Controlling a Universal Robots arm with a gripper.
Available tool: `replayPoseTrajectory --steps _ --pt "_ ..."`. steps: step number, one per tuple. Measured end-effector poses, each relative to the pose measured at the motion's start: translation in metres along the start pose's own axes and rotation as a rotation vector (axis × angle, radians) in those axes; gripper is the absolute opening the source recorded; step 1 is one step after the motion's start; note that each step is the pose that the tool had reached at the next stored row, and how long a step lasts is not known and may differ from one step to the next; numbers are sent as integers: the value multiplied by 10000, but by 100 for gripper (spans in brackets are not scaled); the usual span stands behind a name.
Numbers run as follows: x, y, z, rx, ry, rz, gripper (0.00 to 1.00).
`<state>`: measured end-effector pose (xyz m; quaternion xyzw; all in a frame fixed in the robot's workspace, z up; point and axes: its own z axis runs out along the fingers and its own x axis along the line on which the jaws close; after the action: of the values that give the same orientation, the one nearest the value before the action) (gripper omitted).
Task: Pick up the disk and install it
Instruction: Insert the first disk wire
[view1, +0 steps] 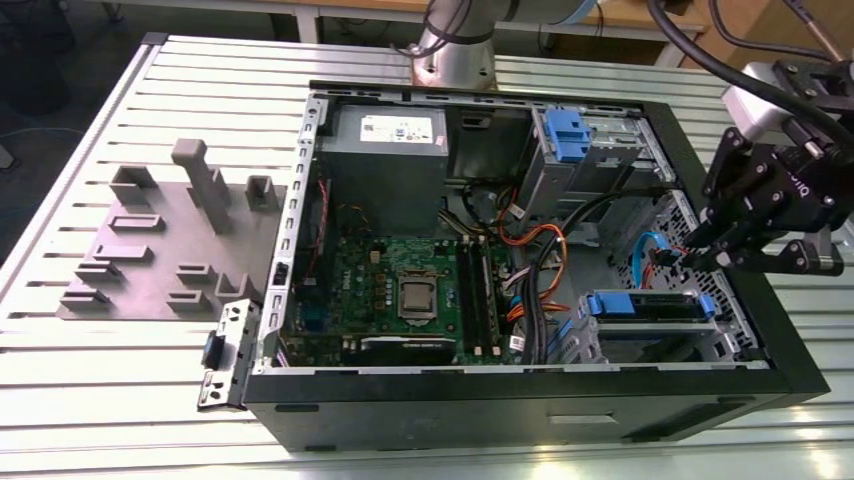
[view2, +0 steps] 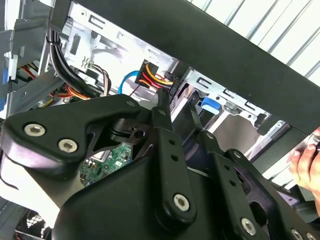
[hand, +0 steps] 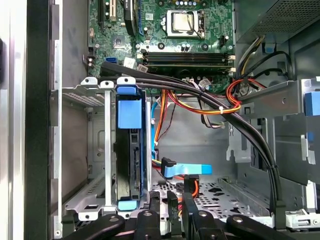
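The disk (view1: 647, 304) lies in the lower drive cage at the near corner of the open computer case, on the exterior view's right, its blue carrier frame showing. In the first wrist view the disk (hand: 129, 150) stands edge-on between the cage's metal rails, with blue tabs at both ends. My gripper (view1: 697, 258) hovers just above the case's side wall, a little beyond the cage and apart from the disk. Its black fingers (hand: 173, 200) stand close together with nothing between them. My gripper (view2: 179, 112) points into the case toward the cables.
A blue-ended data cable (hand: 185, 170) and an orange-red power bundle (hand: 220, 107) hang loose beside the cage. A second blue carrier (view1: 567, 135) sits in the upper cage. A grey fixture plate (view1: 160, 240) lies on the exterior view's left. A person's hand (view2: 306, 162) is beside the case.
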<state>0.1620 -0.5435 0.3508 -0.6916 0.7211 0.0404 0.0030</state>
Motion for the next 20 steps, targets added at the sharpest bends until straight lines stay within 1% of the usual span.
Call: replayPoseTrajectory --steps 15,16,18,20 --pt "-30 4 83 -2 2 1 31" --pt "-30 3 83 -2 3 1 30" --pt "-30 3 85 -2 2 1 17" --pt "-30 4 84 -2 1 -2 16"
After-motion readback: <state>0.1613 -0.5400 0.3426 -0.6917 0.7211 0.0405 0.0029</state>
